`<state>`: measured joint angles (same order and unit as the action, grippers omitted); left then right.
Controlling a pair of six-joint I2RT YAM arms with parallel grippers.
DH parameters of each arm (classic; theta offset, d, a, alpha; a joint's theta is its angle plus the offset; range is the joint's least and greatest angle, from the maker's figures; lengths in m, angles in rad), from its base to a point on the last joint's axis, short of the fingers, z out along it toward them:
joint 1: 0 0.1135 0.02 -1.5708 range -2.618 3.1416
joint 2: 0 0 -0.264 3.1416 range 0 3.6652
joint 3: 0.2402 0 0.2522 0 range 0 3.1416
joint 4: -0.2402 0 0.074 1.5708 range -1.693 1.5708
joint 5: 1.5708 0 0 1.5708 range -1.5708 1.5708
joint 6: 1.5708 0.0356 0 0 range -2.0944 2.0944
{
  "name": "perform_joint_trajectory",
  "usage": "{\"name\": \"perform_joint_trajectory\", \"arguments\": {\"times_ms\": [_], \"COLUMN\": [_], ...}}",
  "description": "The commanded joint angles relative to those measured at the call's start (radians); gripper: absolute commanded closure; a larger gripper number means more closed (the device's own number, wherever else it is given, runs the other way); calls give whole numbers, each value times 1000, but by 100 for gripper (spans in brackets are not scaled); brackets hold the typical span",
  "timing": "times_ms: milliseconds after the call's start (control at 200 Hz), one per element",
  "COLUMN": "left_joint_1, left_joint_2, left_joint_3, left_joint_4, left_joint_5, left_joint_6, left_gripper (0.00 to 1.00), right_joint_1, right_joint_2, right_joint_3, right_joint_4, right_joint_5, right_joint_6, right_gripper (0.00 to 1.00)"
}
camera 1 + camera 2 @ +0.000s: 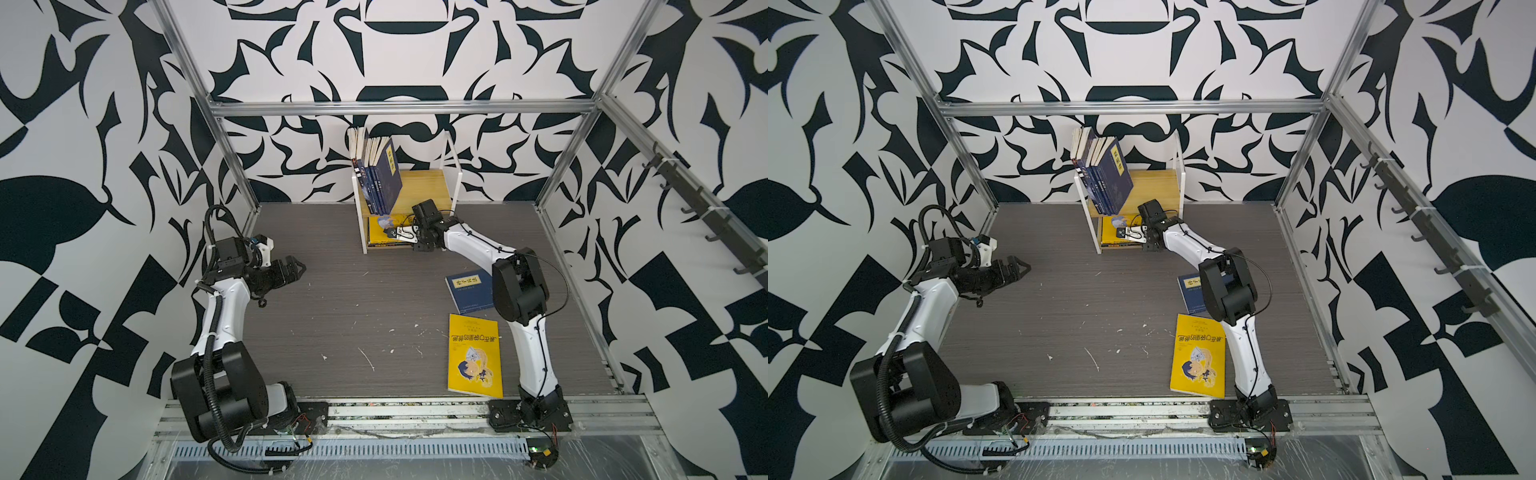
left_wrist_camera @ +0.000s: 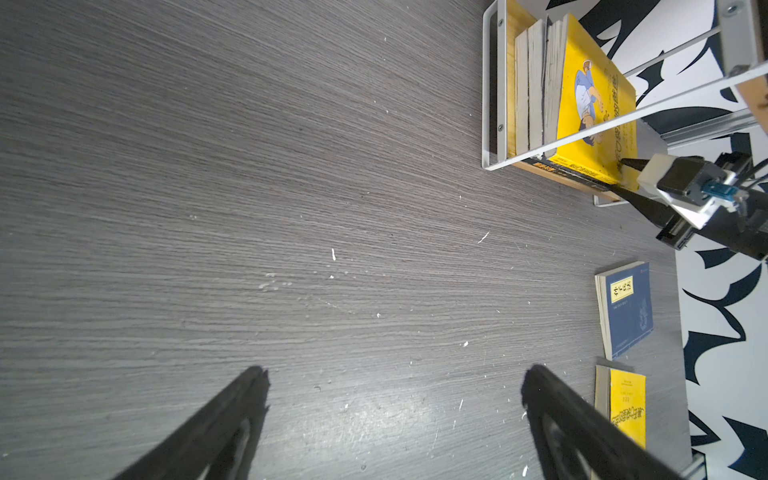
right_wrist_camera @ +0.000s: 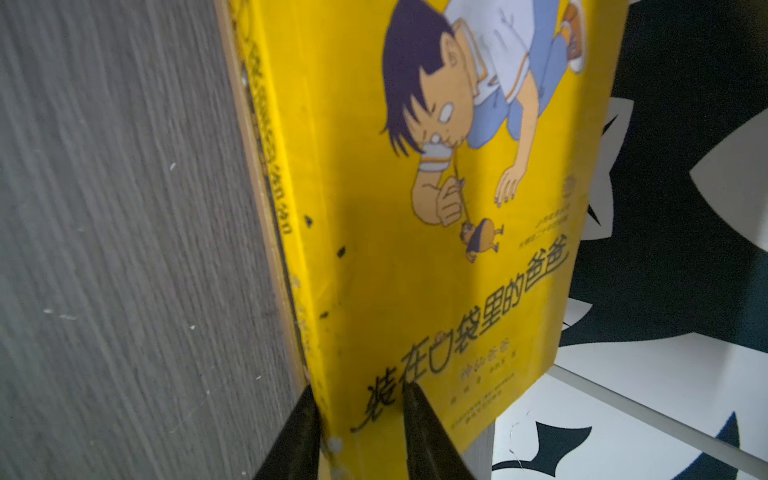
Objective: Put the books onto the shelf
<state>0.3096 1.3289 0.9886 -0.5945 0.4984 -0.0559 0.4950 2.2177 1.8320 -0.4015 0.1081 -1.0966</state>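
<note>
Nearest, a yellow cartoon book (image 1: 475, 357) lay flat on the table (image 1: 332, 324), a navy book (image 1: 467, 291) just behind it. The left gripper (image 1: 301, 268) hung above the table, jaws wide apart. Farther, the right gripper (image 3: 359, 411) straddled the corner of another yellow book (image 3: 415, 270) in the lower tier of the shelf (image 1: 424, 183); whether it clamped, I could not tell. On the upper tier leaned navy books (image 1: 384, 174).

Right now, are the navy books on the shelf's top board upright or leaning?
Leaning: the navy books tilt toward the shelf's left end in both top views.
</note>
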Motion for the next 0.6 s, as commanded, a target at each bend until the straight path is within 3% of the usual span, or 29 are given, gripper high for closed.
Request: {"name": "perform_joint_trajectory", "arguments": {"times_ms": [0, 295, 460, 595], "left_joint_1": [5, 5, 6, -10], "left_joint_2": [-17, -17, -25, -40], "left_joint_3": [-13, -13, -11, 28], "left_joint_4": [-1, 2, 2, -2], "left_joint_5": [20, 22, 37, 100], "left_joint_6": [-3, -4, -4, -22], "left_gripper": [0, 0, 0, 0], "right_joint_1": [8, 14, 16, 16], "right_joint_2": [-35, -29, -67, -164], "right_joint_3": [51, 62, 47, -10], "right_joint_4": [16, 20, 2, -60], "right_joint_5": [-20, -15, -11, -45], "right_joint_6": [29, 37, 49, 138], "right_gripper": [67, 68, 58, 52]}}
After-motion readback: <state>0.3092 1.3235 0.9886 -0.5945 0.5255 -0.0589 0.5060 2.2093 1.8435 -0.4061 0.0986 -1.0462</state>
